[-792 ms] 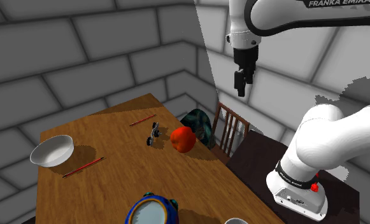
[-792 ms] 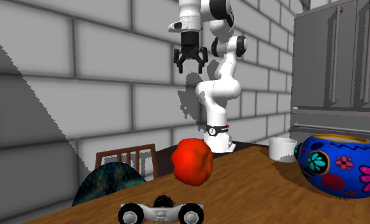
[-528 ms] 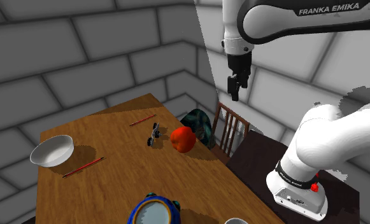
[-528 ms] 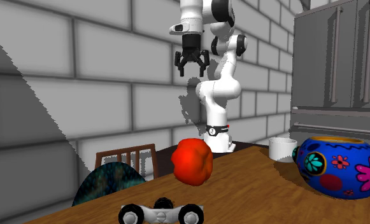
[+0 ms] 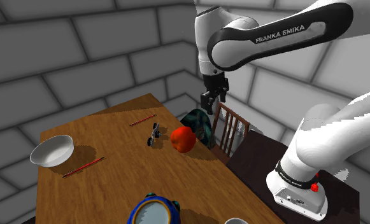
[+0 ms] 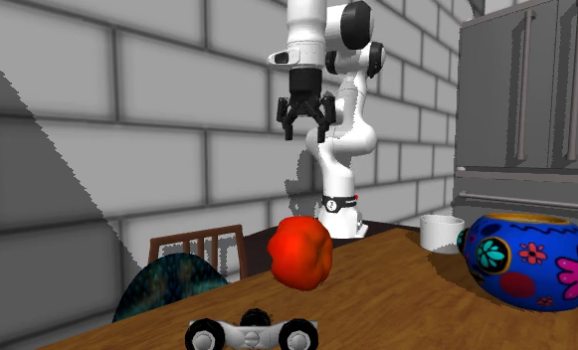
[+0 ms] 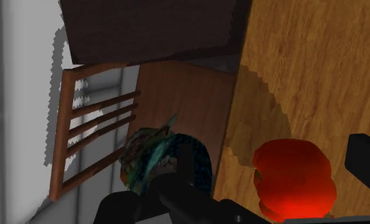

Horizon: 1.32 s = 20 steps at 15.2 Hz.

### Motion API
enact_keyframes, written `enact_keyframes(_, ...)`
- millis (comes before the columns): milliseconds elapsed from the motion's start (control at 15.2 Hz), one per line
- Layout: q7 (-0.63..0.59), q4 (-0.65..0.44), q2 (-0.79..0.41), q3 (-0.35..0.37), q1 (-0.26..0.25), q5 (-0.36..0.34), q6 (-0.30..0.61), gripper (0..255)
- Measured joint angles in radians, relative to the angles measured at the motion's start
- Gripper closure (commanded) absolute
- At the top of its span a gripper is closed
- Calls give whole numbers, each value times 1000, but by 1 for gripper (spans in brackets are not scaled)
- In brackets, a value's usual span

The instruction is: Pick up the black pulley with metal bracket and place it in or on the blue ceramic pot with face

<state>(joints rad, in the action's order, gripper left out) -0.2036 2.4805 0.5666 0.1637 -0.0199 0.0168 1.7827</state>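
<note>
- Hand (image 6: 304,132) open, fingers spread, nothing between them.
- Vs 0.8 s ago: hand is lower and has shifted toward the shoulder view's left, and more of the arm now leans out over the scene.
- Hand now hangs in the air above the chair (image 5: 229,130) and the teal lump (image 5: 196,122) on its seat, just off the worktop (image 5: 113,184) edge. It is well above everything and touches nothing.
- Pulley (image 5: 153,135) hasn't moved. It lies on the worktop just beside the red obj. (image 5: 183,139), on the shoulder view's left of it, near a red pencil (image 5: 142,119).
- In the 2nd ext. view the pulley sits at the near edge, in front of the red obj.
- Pot (image 6: 530,259) is blue with painted flowers and stands upright on the worktop, same spot as before, well apart from the pulley. A white cup (image 6: 441,233) is just behind it.
- Wrist view looks down on chair, teal lump and red obj. – the red obj. lies between the two black fingers, far below them.
- White bowl (image 5: 51,150) and 2nd pencil (image 5: 83,167) unchanged at the shoulder view's left.
</note>
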Motion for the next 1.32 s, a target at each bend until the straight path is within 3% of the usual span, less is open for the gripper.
enact_keyframes(528, -219, -82, -288, 98, 22, -13, 234, 0)
enact_keyframes(924, -404, -212, -534, 143, 33, -91, 361, 0)
enact_keyframes(1320, -579, -389, -777, 138, 12, -197, 428, 0)
